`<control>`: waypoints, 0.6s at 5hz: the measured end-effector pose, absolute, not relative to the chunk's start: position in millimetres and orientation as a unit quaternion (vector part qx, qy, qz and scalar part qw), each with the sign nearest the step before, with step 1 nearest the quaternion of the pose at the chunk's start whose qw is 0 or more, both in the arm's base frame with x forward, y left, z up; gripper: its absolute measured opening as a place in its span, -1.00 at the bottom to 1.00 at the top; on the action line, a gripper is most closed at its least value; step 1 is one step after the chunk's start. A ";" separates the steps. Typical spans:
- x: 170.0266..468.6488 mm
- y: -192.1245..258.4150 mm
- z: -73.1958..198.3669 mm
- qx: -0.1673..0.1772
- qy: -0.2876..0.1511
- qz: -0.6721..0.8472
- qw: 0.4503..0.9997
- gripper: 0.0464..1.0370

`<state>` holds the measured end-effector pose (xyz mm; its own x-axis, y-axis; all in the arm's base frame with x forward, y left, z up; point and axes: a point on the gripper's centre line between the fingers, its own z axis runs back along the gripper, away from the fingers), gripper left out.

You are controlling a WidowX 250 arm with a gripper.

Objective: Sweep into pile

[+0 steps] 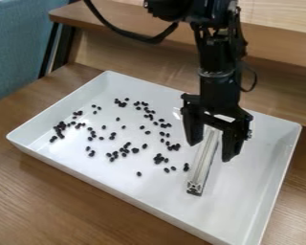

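Dozens of black beans (135, 150) in play, scattered well out to one side of the fingers (210, 153), and the sweeping tool, a metal bar (202, 172), sits right between those fingers, its end reaching out towards the camera. Wide, the fingers, standing either side of it; whether either one touches the bar, I can't tell. All of it inside the white tray (248, 186), on the wooden counter (31, 194).

So where's the danger? The grip first! Close off-centre and one finger could nudge the bar askew before the other arrives. Take it loosely and the long end could swing as soon as it meets a clump. Lift it a touch too high and beans slip underneath; press too low and it might drag, even shove the tray. And watch that nearest bean, just beside the bar below the fingers: a careless shift could knock it rolling. The spread is broad too, so one straight push would probably lose beans round both ends, while a fast one could scatter them against the wall.

Now the count! One tray, one bar, one gripper with two fingers. Beans? Somewhere around seventy or eighty, I'd say, but they bunch and overlap, so no exact figure. Piles made: none, just small clusters and plenty of singles.
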<state>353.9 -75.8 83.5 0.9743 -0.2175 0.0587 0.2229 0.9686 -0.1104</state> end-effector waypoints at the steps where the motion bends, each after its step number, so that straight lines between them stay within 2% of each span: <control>1: 348.7 -71.7 79.4 -0.048 -0.008 -0.063 0.997 0.93; 2: 344.0 -63.2 72.7 -0.031 0.002 -0.018 0.999 0.93; 3: 345.9 -53.6 67.7 -0.025 -0.006 0.031 0.999 0.93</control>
